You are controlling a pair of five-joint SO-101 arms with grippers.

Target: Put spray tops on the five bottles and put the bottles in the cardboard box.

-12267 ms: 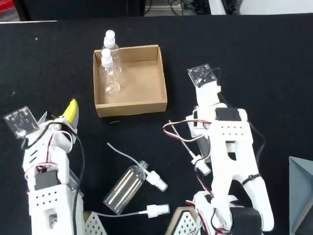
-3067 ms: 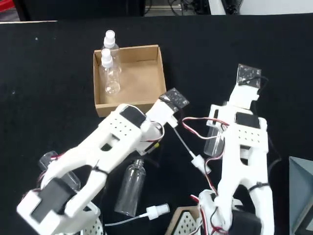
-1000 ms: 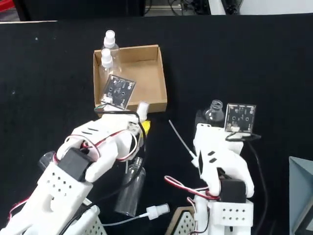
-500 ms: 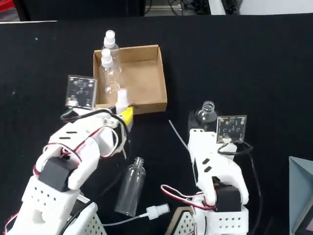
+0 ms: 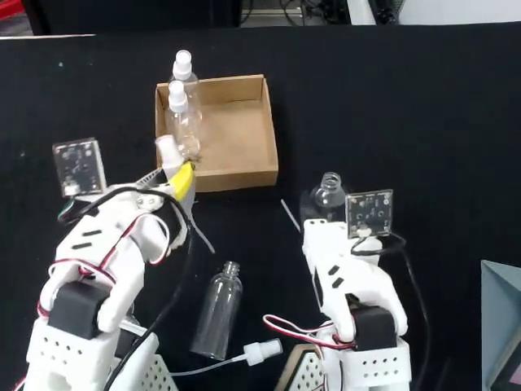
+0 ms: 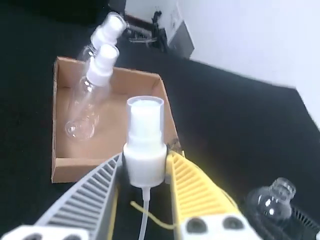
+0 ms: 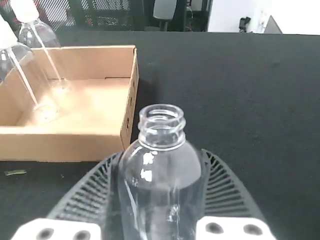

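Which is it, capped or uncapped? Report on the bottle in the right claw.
Uncapped. The bottle in the right claw shows a bare, open neck; the left claw holds a spray top apart from it.

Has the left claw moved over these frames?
Yes. The left claw, holding a spray top, went leftward along the front wall of the cardboard box, to its left corner.

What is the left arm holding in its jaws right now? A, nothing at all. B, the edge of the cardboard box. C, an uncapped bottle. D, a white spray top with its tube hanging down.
D: in the left wrist view the left jaws grip the white spray top on both sides, with its thin tube hanging down between them; the uncapped bottle sits in the right jaws.
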